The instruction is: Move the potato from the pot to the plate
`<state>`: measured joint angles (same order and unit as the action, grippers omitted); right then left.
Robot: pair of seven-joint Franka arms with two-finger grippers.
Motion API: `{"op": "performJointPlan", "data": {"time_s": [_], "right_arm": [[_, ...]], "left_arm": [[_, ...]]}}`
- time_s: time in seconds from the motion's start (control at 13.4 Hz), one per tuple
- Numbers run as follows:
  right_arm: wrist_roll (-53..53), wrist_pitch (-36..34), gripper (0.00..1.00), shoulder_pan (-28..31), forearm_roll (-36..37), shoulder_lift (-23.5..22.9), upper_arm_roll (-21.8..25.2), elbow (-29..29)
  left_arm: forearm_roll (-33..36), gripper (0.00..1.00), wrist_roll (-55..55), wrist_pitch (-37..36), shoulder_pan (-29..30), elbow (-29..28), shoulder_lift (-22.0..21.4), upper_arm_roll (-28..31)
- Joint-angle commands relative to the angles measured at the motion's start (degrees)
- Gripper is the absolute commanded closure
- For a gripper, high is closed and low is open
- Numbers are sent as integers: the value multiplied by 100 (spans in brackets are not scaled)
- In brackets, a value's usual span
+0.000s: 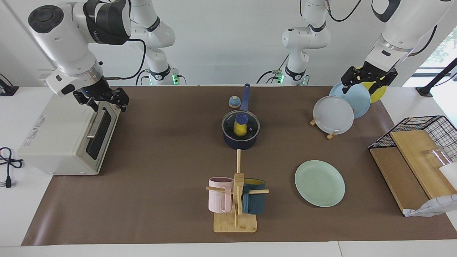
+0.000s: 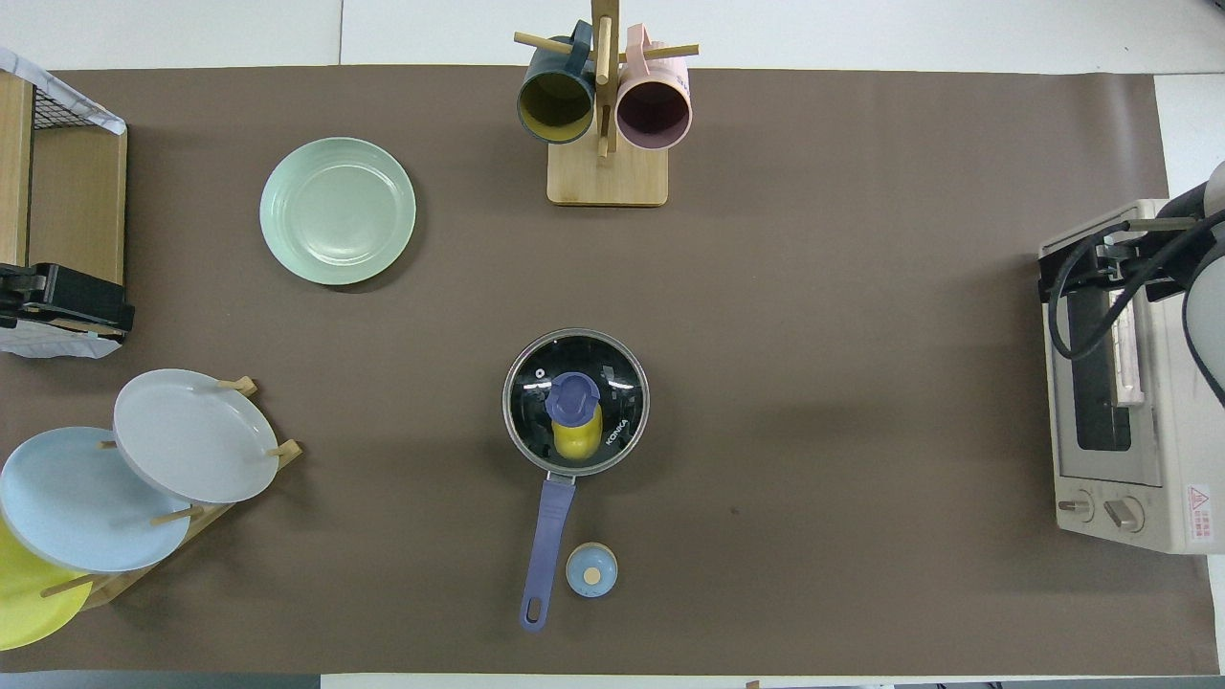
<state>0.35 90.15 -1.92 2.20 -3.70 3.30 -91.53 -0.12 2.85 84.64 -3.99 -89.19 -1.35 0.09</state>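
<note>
A white wall stands at the back, and a brown mat covers the counter (image 1: pixel 160 200) where all the things are. The pot (image 1: pixel 240 140) sits in the middle of this counter, with a glass lid (image 1: pixel 240 123) on it and its long handle pointing toward the robots. The potato (image 1: pixel 240 130) is inside the pot, seen through the lid, under the blue knob. It looks a little longer along the line of the handle.

The left hand (image 1: pixel 367 81) hangs near the plate rack (image 1: pixel 330 134), with its fingers apart and nothing between them. The right hand (image 1: pixel 104 100) hangs over the toaster oven (image 1: pixel 64 142), also spread and holding nothing. Both are well apart from the pot, which lies about midway between them, toward the middle of the counter from each hand.

The plate (image 1: pixel 320 183) lies flat, farther from the robots than the pot, on the left arm's end. So the left hand seems better placed for the transfer. I judge that the lid must come off first, before any hand can reach the potato.
</note>
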Motion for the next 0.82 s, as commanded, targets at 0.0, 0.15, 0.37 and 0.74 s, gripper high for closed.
{"op": "performJointPlan", "data": {"time_s": [0.0,0.15,0.37,0.74], "right_arm": [[-132,-41,0,43,-53,-16,-31,57],[-132,-41,0,43,-53,-16,-31,65],[-114,-41,0,43,-53,-16,-31,66],[-218,-6,0,-97,-53,71,-31,4]], "left_arm": [[100,0,23,71,74,-186,-163,-53],[100,0,23,71,74,-186,-163,-53],[100,0,23,71,74,-186,-163,-53],[100,0,23,71,74,-186,-163,-53]]}}
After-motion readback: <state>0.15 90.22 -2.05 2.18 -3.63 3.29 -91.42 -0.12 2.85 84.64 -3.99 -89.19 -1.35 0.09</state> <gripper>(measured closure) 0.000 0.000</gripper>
